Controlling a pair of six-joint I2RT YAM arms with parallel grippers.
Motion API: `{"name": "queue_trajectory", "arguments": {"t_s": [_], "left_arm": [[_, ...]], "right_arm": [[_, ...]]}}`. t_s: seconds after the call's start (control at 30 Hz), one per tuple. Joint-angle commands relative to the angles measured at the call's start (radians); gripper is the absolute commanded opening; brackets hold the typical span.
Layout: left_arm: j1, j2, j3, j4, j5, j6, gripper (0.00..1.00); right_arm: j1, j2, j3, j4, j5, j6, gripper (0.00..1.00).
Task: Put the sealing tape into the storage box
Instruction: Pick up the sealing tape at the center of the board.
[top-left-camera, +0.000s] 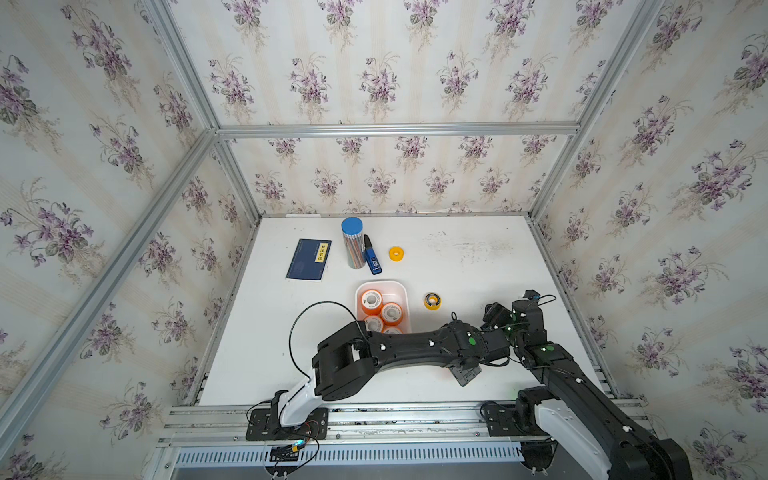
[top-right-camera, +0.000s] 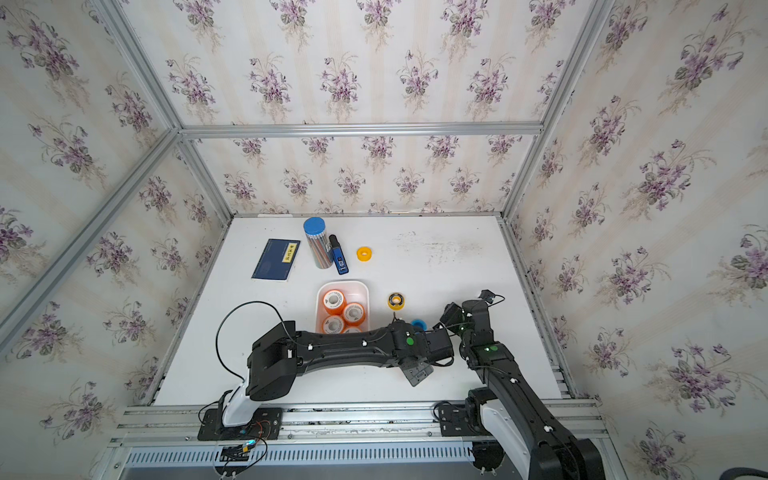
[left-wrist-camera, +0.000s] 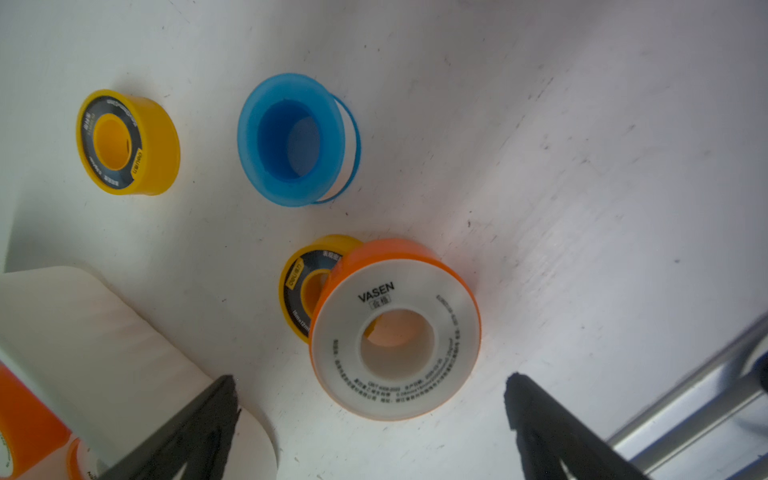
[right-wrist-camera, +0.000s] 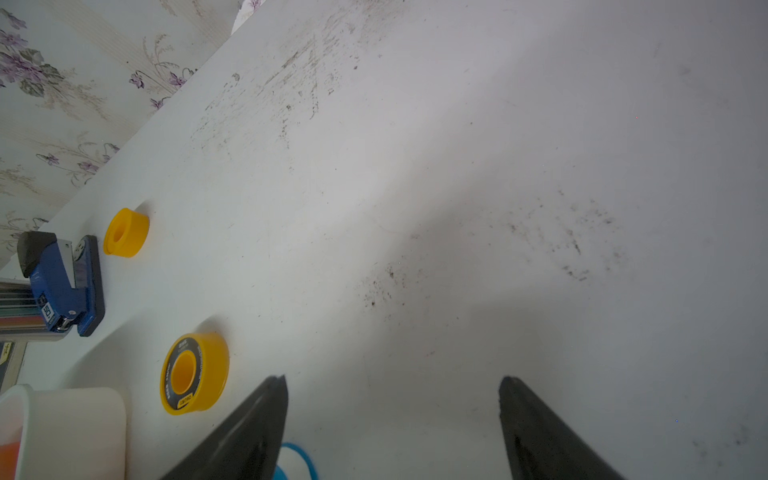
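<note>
Left gripper (left-wrist-camera: 372, 384) wide open, holding nothing; its fingers straddle the loose orange spool (left-wrist-camera: 349, 365), which sits on the table (left-wrist-camera: 582, 166) just ahead of the tips and, as far as the wrist view shows, touches neither finger. That spool overlaps and touches a labelled yellow spool (left-wrist-camera: 301, 282); it may be tipped up onto it, can't tell. Both are hidden under the left arm (top-right-camera: 353, 347) in both top views. Blue spool (left-wrist-camera: 291, 137) lies apart from that pair; in a top view it shows just past the left arm's wrist, near-right of the box.

Box (top-left-camera: 382, 285) mid-table; four boxed orange spools (top-left-camera: 371, 301) inside, white faces up, the nearest partly covered by the left arm. So some tape is in and the rest is on the table.

Second labelled yellow spool (top-left-camera: 432, 301) lies flat just right of the box, not touching it. Plain yellow spool (top-left-camera: 396, 253) is farther back, right of the stapler (top-left-camera: 372, 259); pencil tube (top-left-camera: 352, 243) just left of the stapler; booklet (top-left-camera: 308, 259) left of that.

Right gripper (right-wrist-camera: 392, 382) — fingers apart, nothing between them, bare table below; the blue spool's edge shows beside one finger in the right wrist view.
</note>
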Motion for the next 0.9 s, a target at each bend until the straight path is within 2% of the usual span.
{"name": "queue_trajectory", "arguments": {"t_s": [0.0,0.5,0.67,0.73,0.87], "left_arm": [[0.0,0.019,0.006,-0.025,-0.04,-0.022,1.0],[-0.004,0.082,0.005,0.026,-0.024,-0.02,0.97],[-0.004,0.082,0.007,0.018,-0.048,-0.032,0.92],[-0.004,0.086,0.008,0.018,-0.047,-0.033,0.85],[-0.003,0.087,0.007,0.012,-0.046,-0.037,0.8]], "right_arm": [[0.001,0.0,0.002,0.028,-0.001,0.0,0.84],[0.0,-0.001,0.0,0.03,-0.005,0.0,0.84],[0.001,0.0,0.0,0.031,-0.005,0.0,0.84],[0.001,0.0,0.0,0.032,-0.006,0.0,0.84],[0.001,0.0,0.0,0.032,-0.007,-0.002,0.84]]}}
